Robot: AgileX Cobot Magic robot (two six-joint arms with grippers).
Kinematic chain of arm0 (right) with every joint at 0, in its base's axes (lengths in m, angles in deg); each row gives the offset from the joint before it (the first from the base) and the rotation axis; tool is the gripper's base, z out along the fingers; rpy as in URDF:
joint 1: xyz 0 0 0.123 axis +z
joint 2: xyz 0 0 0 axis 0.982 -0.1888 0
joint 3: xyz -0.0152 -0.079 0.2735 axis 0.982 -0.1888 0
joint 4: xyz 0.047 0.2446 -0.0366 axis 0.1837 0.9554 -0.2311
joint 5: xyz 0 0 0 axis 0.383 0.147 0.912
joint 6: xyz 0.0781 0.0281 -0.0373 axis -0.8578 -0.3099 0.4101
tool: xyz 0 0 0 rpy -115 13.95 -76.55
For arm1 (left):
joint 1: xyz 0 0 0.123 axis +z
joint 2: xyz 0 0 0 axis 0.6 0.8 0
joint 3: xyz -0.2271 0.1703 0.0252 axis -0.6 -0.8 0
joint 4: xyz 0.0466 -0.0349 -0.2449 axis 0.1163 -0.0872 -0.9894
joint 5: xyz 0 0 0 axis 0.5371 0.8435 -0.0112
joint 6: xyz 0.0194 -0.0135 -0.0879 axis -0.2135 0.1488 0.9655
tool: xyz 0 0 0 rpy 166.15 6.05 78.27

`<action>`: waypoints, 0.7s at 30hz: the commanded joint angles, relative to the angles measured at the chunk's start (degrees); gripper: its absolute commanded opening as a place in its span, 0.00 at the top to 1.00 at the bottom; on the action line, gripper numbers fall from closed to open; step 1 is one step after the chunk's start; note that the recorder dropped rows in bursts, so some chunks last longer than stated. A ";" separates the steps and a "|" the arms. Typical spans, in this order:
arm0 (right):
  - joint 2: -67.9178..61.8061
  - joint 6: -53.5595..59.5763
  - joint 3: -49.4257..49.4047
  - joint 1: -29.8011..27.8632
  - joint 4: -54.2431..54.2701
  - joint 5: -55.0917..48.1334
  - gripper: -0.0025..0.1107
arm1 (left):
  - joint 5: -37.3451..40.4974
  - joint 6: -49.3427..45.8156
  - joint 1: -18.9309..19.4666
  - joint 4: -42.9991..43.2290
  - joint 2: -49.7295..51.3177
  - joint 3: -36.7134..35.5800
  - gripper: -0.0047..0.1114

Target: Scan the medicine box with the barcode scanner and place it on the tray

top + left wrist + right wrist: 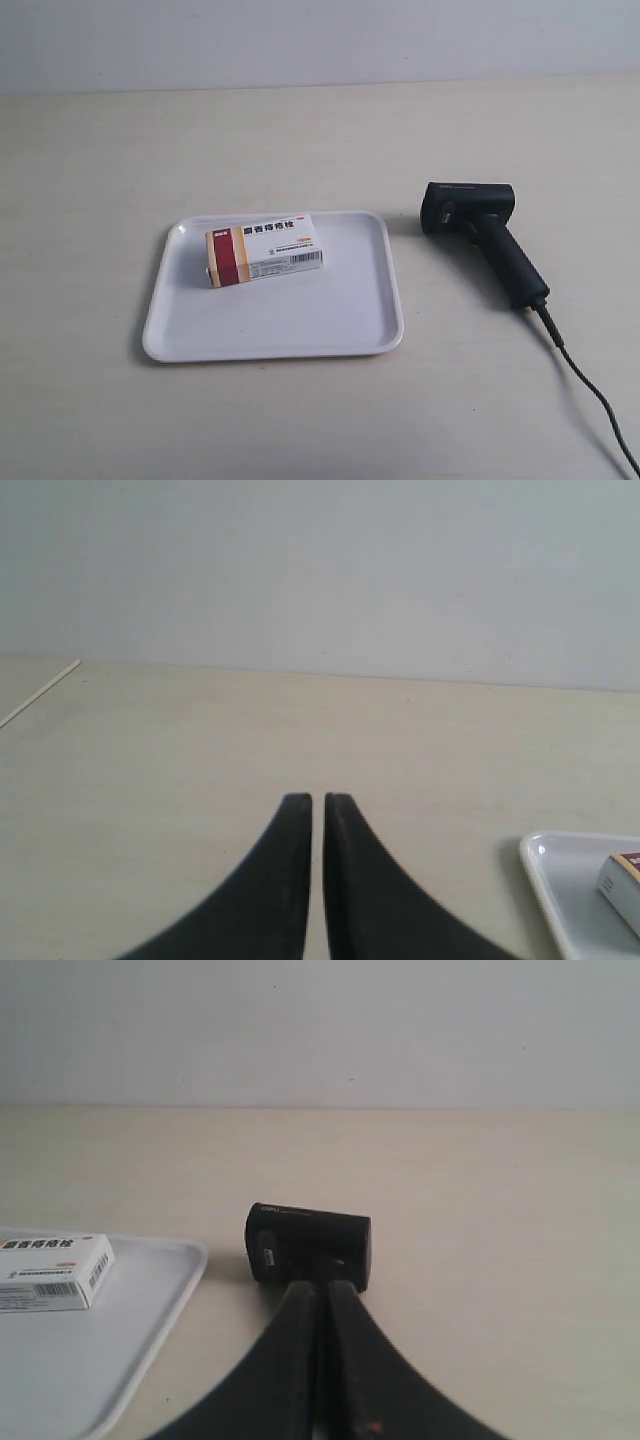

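The medicine box (263, 250), white with a dark red and tan band, lies flat on the white tray (275, 345), in its far left part. To the right of the tray, the black barcode scanner (485, 235) rests on the table. No arm appears in the exterior view. In the left wrist view my left gripper (318, 800) is shut and holds nothing, with a corner of the tray (560, 880) and the box (622, 880) off to one side. My right gripper (322, 1285) is shut and holds nothing, short of the scanner's head (308, 1243). The box (50, 1272) and tray (130, 1340) also show there.
The scanner's thin black cable (590, 390) trails from the handle toward the near right corner of the table. A pale wall stands behind the beige tabletop. A table edge or seam (40, 692) shows in the left wrist view.
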 commanded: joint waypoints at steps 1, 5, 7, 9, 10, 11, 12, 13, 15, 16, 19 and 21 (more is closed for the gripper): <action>0.89 0.63 -0.25 -0.24 0.16 1.61 0.95 | -0.11 0.46 -0.08 -0.06 -0.39 0.01 0.90; 1.20 0.63 -0.25 -0.24 0.16 1.61 0.95 | -0.11 0.46 -0.08 -0.06 -0.39 0.01 0.90; 2.84 0.63 -0.25 -1.14 0.05 1.76 0.95 | -0.11 0.46 -0.08 -0.06 -0.39 0.01 0.90; 5.30 0.63 -0.25 -4.89 0.15 1.99 0.95 | -0.11 0.46 -0.08 -0.06 -0.39 0.01 0.90; 7.05 0.63 -0.25 -7.31 0.15 1.99 0.95 | -0.11 0.46 -0.08 -0.06 -0.39 0.01 0.90; 8.93 0.63 -0.25 -9.76 0.15 1.99 0.95 | -0.11 0.46 -0.08 -0.06 -0.39 0.01 0.90; 10.43 0.63 -0.25 -11.64 0.15 1.82 0.95 | -0.11 0.46 -0.08 -0.06 -0.39 0.01 0.90; 12.27 0.63 -0.25 -13.72 0.38 1.11 0.95 | -0.11 0.46 -0.08 -0.06 -0.39 0.01 0.90; 13.64 0.63 -0.25 -16.45 0.83 -1.05 0.95 | -0.11 0.46 -0.08 -0.06 -0.39 0.01 0.90; 13.64 0.63 -0.25 -17.58 0.83 -1.96 0.95 | -0.11 0.46 -0.08 -0.06 -0.39 0.01 0.90; 13.64 0.63 -0.25 -19.01 0.80 -3.07 0.95 | -0.11 0.46 -0.08 -0.06 -0.39 0.01 0.90; 13.64 0.63 -0.25 -19.16 0.69 -4.27 0.95 | -0.11 0.46 -0.08 -0.06 -0.39 0.01 0.90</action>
